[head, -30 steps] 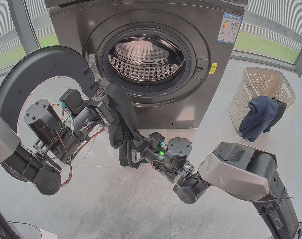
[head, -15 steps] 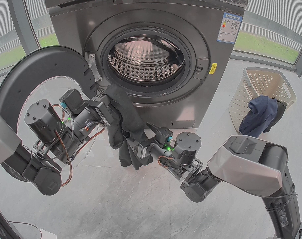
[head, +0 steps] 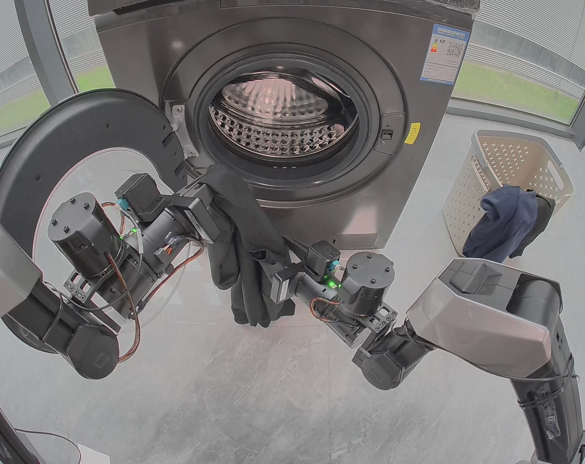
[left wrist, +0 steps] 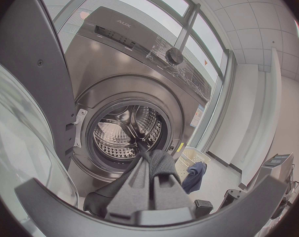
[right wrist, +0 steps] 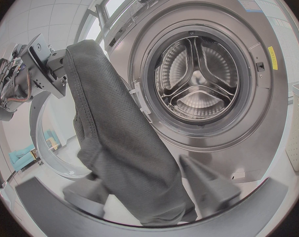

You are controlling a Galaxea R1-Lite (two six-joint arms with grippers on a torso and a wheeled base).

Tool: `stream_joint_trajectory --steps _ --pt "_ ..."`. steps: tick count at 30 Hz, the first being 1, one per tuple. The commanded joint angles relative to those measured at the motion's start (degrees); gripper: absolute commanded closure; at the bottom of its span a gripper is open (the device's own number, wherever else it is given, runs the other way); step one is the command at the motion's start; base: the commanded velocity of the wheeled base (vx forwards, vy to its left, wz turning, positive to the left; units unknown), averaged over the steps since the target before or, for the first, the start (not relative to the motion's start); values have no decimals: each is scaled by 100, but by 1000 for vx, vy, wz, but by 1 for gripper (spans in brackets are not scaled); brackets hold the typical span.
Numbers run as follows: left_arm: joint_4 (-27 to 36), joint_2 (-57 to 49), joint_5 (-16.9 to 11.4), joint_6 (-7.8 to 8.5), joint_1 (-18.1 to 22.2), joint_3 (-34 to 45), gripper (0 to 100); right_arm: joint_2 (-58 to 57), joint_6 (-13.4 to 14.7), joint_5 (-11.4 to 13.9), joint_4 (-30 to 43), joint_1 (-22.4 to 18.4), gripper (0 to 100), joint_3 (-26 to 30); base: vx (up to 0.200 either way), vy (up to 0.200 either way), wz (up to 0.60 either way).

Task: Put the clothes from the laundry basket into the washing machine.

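While the washing machine [head: 144, 53] stood at the far side with its round door [head: 67, 136] swung open to the left, no clothes could be seen in its steel drum [head: 283, 120], so the task was judged to be at an early stage. At the far right, just beside the machine, the laundry basket [head: 463, 194] carried 2 garments draped over its near rim: a blue garment [head: 501, 227] and a darker garment [head: 545, 217] behind it. 1 black garment [head: 244, 227] hung in front of the machine, just below the drum opening and between the 2 arms. The left gripper [left wrist: 151, 168] was clamped on the cloth's upper part. The right gripper [right wrist: 136, 168] had its jaws spread wide, and the lower cloth hung between them unpinched. Remaining work appeared to be loading this piece, then the 2 at the basket. The floor [head: 241, 388] was pale grey, glossy and stone-patterned. Tall windows [head: 518, 66] behind the machine showed grass outside.
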Motion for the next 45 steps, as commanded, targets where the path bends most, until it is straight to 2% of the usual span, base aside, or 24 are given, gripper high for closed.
stream_joint_trajectory --steps 1,4,10,20,22,30,35,36,45 --pt "-5 8 1 -1 13 0 100 -92 -1 1 -8 -4 100 163 0 0 0" --pt "-5 52 1 -1 31 0 100 -382 -1 10 -87 -22 100 585 0 0 0" --pt "-5 78 -8 7 31 44 100 -1032 78 1 -96 -171 100 1086 0 0 0" --pt "3 184 -104 7 -22 422 100 -2280 245 -26 -87 -575 100 1349 0 0 0" --pt "-5 298 -87 51 -22 422 100 -2483 245 -17 -87 -637 100 1367 0 0 0" --pt "-5 342 -52 95 -145 466 100 -2896 236 80 -96 -655 100 1683 0 0 0" --pt "-5 316 -69 306 -259 466 100 -2878 245 71 -166 -602 100 1666 0 0 0" --pt "-5 342 -87 315 -268 466 0 -2878 254 71 -166 -575 100 1657 0 0 0" --pt "-5 1107 -78 333 -294 281 0 -2852 280 54 -175 -435 100 1622 0 0 0"
